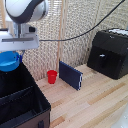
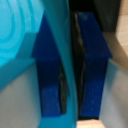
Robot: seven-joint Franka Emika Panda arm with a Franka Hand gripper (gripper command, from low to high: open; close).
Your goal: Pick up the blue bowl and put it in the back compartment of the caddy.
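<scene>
A large black caddy (image 1: pixel 22 102) is seen at the exterior view's lower left, standing on a light wooden surface (image 1: pixel 95 102) and split by a thin divider into two sections. The back compartment (image 1: pixel 12 82), the one farther from the camera, lies directly beneath the arm. A black boxy machine (image 1: pixel 111 52) stands at the exterior view's right, a flat dark-blue box (image 1: pixel 70 75) is propped near the middle, and a small red cup (image 1: pixel 52 76) stands just beside it, near the caddy's far corner.

The blue bowl (image 1: pixel 9 61) is held aloft at the exterior view's left edge, just under the hand (image 1: pixel 15 50) and above the back compartment. In the wrist view the bowl's rim (image 2: pixel 62 55) is seen pinched edge-on between the dark-blue fingers (image 2: pixel 95 75), so the hand is closed narrowly on the bowl's wall.

The coming move is judged to turn on one relation: the compartment lies straight below the bowl, so a plain descent, then a release, should suffice.
</scene>
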